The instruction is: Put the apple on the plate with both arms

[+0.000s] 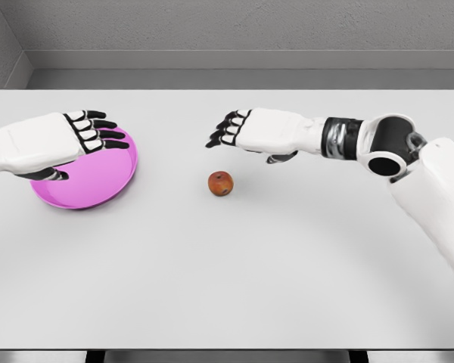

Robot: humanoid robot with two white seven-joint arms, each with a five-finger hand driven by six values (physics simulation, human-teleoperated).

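1. The apple (220,183) sits on the bare white desk (227,287), about midway between the left and right edges, nearer the far edge than the near one.
2. The pink plate (98,185) lies towards the desk's left edge, well apart from the apple.
3. The left hand (68,140) hangs over the plate, fingers relaxed, holding nothing.
4. The right hand (253,130) hovers just behind the apple, fingers loosely bent, gripping nothing.

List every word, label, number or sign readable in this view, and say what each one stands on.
None: no text shows anywhere in the head view.
Apple: no sticker or mark.
Pink plate: plain.
Left robot hand, right robot hand: no lettering.
Table: bare of print.
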